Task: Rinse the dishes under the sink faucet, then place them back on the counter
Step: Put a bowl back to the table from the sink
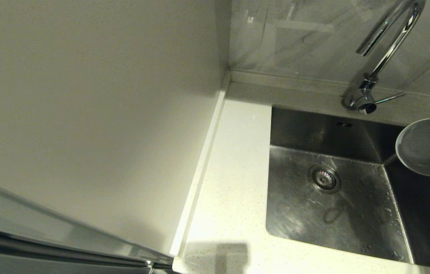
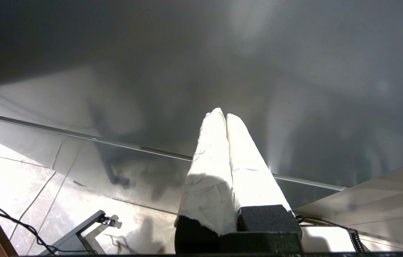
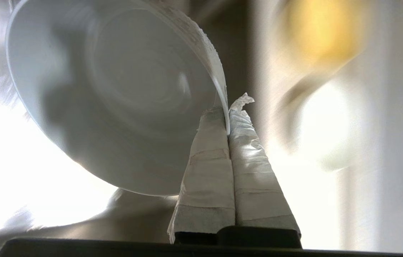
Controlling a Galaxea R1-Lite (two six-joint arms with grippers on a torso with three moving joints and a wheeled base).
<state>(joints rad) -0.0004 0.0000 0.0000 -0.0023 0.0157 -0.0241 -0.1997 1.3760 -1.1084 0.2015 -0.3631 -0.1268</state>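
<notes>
Nearest in the right wrist view: right gripper (image 3: 228, 123), taped fingers (image 3: 208, 171) pressed together on the rim of the pale blue-grey bowl (image 3: 115, 96), a thin edge pinch only. In the head view the same bowl (image 1: 426, 146) sits at the right edge of frame, held in the air over the sink's right side, level w/ the basin's back-right corner. It's tipped up on edge, opening facing the left of frame and somewhat toward the camera. A round bowl has no long axis; its centre axis runs roughly sideways, toward the drain side.

Left gripper (image 2: 221, 114): fingers closed against each other, nothing between them, parked low w/ floor tiles in its wrist view, not seen in the head view.

Risks, as I judge them:
- Rim pinch is narrow & the sink (image 1: 333, 198) looks wet, so the bowl could pivot or slip out and drop into the basin.
- Spout of the chrome gooseneck faucet (image 1: 384, 32) ends upper right of frame, left of and above the bowl; a swing that way could clip the neck or the side lever (image 1: 390, 98).
- No stream visible; unclear if the tap is on.

Farther right, the speckled counter (image 1: 234, 182), where the bowl should end up. In the right wrist view, blurred yellow and white shapes at right, too soft to name.
</notes>
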